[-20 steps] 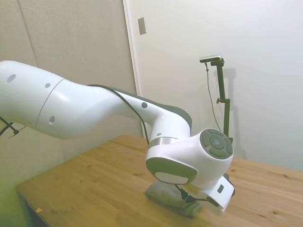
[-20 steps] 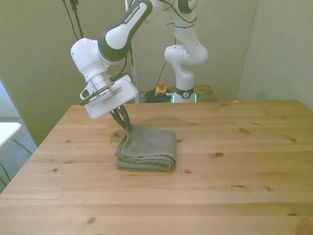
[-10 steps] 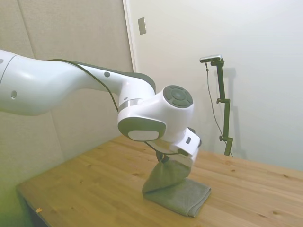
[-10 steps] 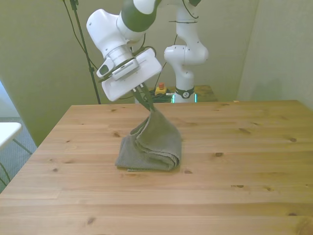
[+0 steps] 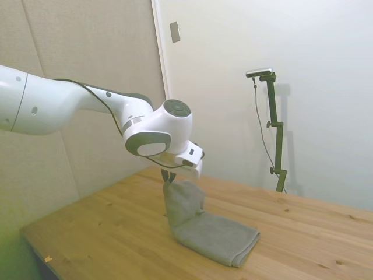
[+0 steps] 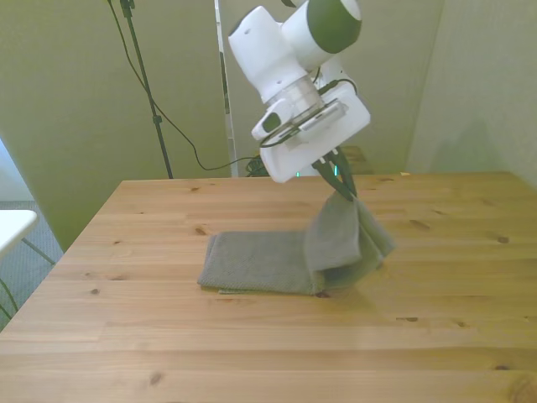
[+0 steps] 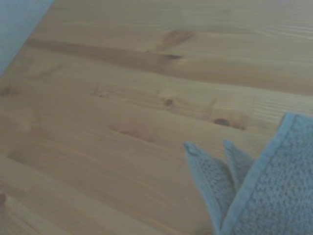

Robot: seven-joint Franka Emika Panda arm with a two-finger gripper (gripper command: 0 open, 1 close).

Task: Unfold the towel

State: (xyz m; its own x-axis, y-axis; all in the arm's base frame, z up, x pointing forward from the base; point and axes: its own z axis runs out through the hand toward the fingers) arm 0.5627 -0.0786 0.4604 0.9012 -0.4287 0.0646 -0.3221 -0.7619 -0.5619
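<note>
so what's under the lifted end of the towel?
Bare wooden table shows beneath the raised flap of the towel, which hangs from the gripper. The fold where flap meets the flat part hides whatever lies directly under it.

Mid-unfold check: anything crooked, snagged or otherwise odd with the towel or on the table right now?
Nothing stands out. The gripper has its jaws shut on a corner of the grey towel, holding that flap up while the rest lies flat on the wooden table. The raised flap hangs in loose folds, which fits a half-finished unfold.
</note>
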